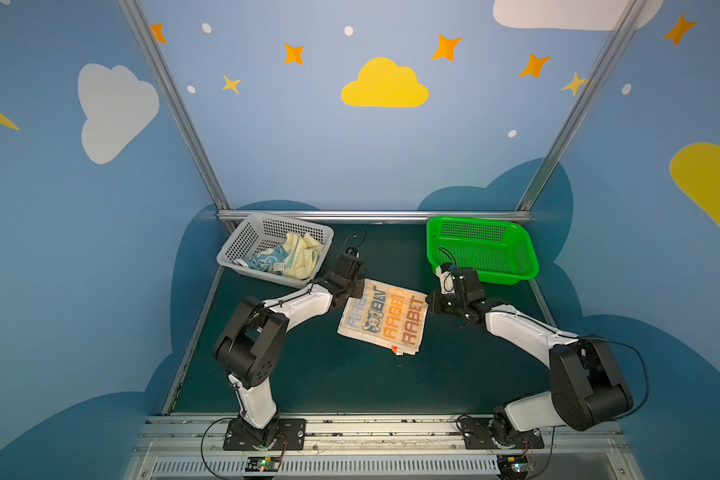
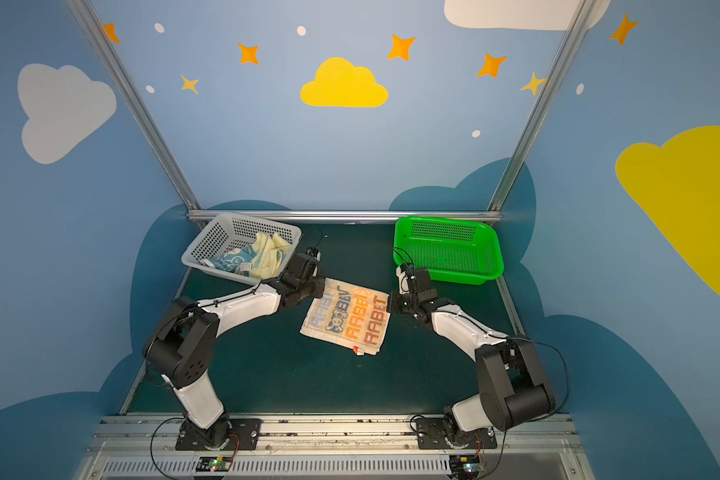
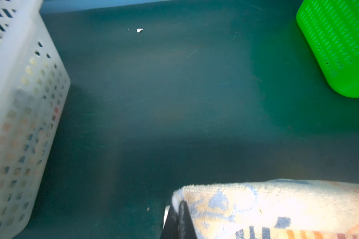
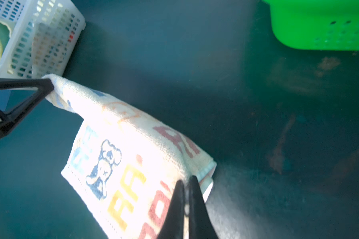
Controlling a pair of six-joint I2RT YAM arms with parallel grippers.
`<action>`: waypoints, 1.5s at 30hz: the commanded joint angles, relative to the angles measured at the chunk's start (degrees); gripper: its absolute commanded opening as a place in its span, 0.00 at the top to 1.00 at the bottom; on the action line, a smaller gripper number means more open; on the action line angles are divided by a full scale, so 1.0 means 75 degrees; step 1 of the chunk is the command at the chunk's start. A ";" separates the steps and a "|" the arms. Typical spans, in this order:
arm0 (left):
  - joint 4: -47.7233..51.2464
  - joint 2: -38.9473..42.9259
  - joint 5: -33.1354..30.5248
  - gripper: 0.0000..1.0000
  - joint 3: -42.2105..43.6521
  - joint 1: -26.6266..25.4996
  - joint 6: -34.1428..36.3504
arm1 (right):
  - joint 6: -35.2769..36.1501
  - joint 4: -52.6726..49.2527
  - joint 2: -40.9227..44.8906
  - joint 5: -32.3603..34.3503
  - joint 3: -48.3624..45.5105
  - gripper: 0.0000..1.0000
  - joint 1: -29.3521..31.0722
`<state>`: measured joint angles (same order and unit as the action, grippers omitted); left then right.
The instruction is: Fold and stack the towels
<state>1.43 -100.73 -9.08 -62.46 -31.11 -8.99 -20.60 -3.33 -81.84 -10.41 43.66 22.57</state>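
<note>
Nearest the wrist lens, found the right tool (image 4: 186, 183) clenched on one corner of the striped towel (image 4: 122, 149), with cloth pinched between the black tips. Found the left tool (image 4: 50, 87) clamped likewise on the neighbouring corner of the same edge. Located this towel at mid-counter (image 1: 308, 374) in both top views, between the two arms and lettering up. Read its far edge as raised a little and stretched from tool to tool, its near edge resting on the surface. Noted the pale yellow towel (image 1: 304, 253) and the blue-and-cream towel (image 1: 262, 259) bunched together in the white basket (image 1: 242, 241), just beyond the left tool. Noted the green basket (image 1: 466, 230) beyond the right tool, apart from the cloth. Judged the step in hand to be the fold of this first towel, far edge to be carried over toward the near edge. Judged it best done with both tools level and moving together, the edge taut enough to prevent a sag in the middle. Advised laying the held corners squarely onto the near corners before release, on a low path to avoid dragging the resting half. Flagged limp terry as likely to skew under any lead by one tool. Could not tell the layer count in either grip.
</note>
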 commanded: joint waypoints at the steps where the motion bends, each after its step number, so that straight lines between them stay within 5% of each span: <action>1: -0.0235 0.0463 -0.0738 0.96 0.0401 -0.0216 -0.0072 | 0.0100 -0.0383 0.0483 0.0142 -0.0334 1.00 0.0203; 13: -0.0063 0.1502 -0.2121 0.96 0.1584 -0.0982 -0.0388 | 0.0028 -0.1265 0.1577 0.0459 -0.1050 1.00 0.1049; 35: -0.0062 0.1770 -0.2737 0.91 0.2854 -0.1659 -0.1362 | -0.0473 -0.1395 0.1851 0.0675 -0.1896 1.00 0.2024; 45: -0.0050 0.1929 -0.3571 0.76 0.3477 -0.2230 -0.1642 | -0.0127 -0.1684 0.2110 0.0855 -0.1347 0.74 0.2147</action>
<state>0.23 -87.22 -32.49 -37.87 -47.09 -19.55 -22.55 -15.16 -66.63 -4.78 30.94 38.30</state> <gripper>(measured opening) 0.228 0.246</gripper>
